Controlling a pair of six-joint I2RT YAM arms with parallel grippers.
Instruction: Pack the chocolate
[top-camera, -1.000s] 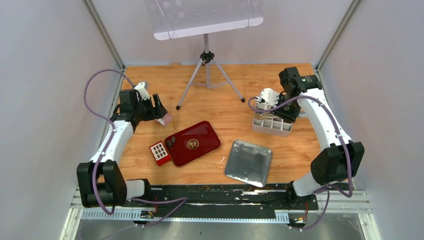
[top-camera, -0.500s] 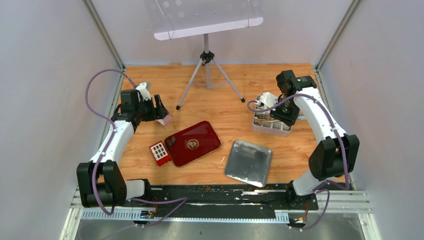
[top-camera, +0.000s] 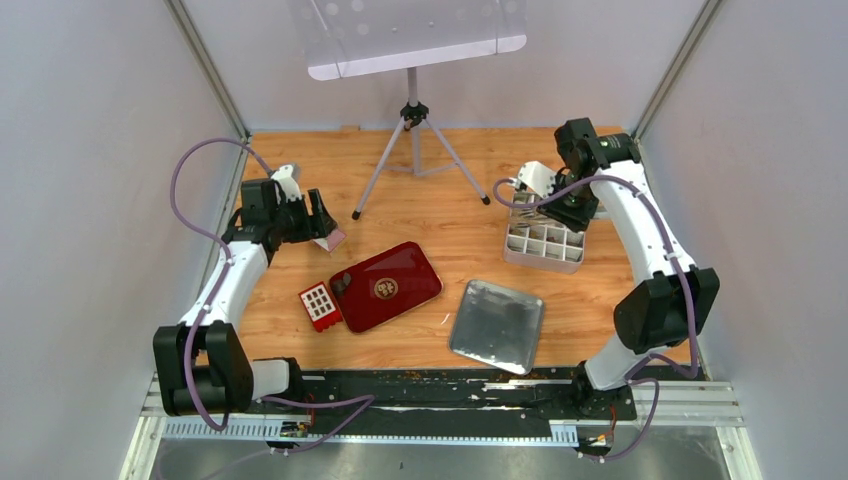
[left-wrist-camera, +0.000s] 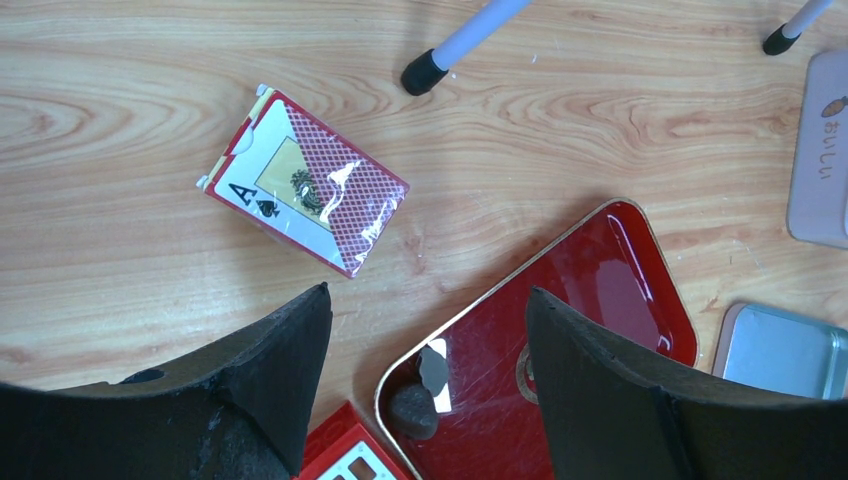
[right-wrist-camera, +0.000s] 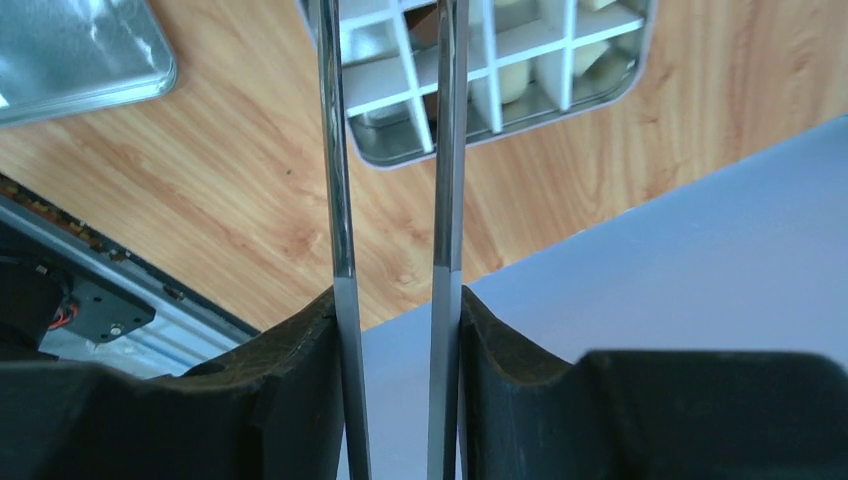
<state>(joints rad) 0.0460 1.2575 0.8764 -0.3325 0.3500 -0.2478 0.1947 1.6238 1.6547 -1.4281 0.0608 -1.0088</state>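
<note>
The wooden table (top-camera: 440, 175) carries everything, its grain running in pale orange bands. At its far edge stands a thin-legged metal tripod (top-camera: 412, 135).

Lying flat near the middle is a glossy red lid (top-camera: 395, 280), a rounded rectangle with a gold rim and a small round emblem. Just to its right is a dull silver lid (top-camera: 497, 325) of the same rounded shape, brushed and shallow.

Farther right sits the metal tin (right-wrist-camera: 560, 113), split into small square cells by white card dividers. My right gripper (right-wrist-camera: 395, 300) hangs over it, its black fingers pressed onto a pair of thin steel tongs (right-wrist-camera: 333, 150). The two flat blades stand a little apart and their tips run out of view, so I cannot tell whether they pinch anything.

My left gripper (left-wrist-camera: 425, 300) hovers over the left side of the table with its matte black jaws spread wide around nothing. Beyond it lies a cellophane-wrapped card deck (left-wrist-camera: 305, 195), red-backed, showing an ace of spades. A small red box (top-camera: 318, 305) with a grid of white squares touches the red lid's left edge.

Smallest of all: cream chocolates (right-wrist-camera: 515, 80), smooth ovals, sit in the tin's cells, and two dark chocolates rest on the red lid's left corner.
</note>
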